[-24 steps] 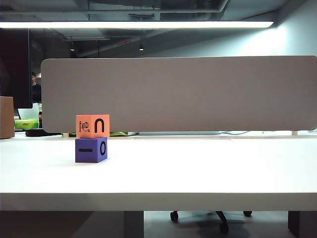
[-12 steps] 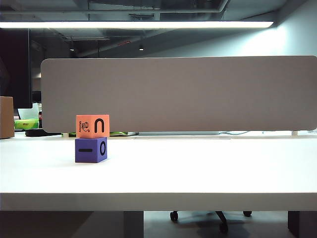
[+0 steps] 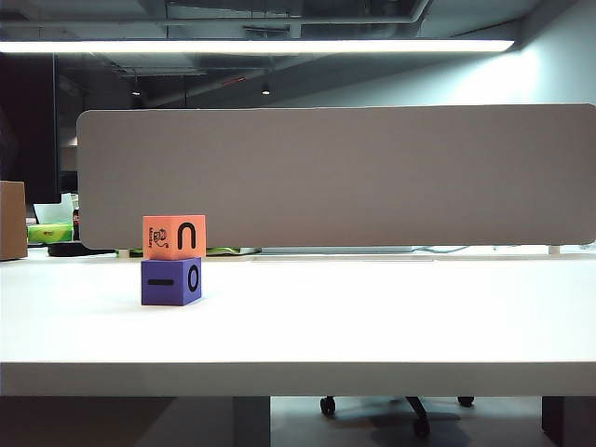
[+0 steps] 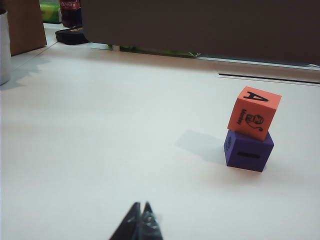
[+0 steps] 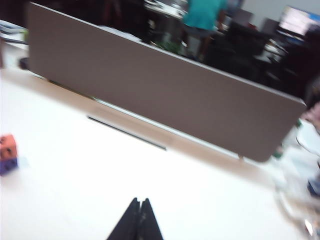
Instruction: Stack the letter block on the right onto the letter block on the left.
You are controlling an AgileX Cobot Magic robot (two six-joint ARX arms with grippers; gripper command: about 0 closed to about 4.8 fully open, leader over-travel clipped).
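The exterior view shows no arm, only the matte orange block (image 3: pixel 174 237) sitting square on the purple block (image 3: pixel 171 281) at the table's (image 3: pixel 372 317) left. The left wrist view reveals an "A" on the orange cube's top, slightly twisted. Left gripper (image 4: pixel 140 220) and right gripper (image 5: pixel 139 210) hang clenched, empty, well away
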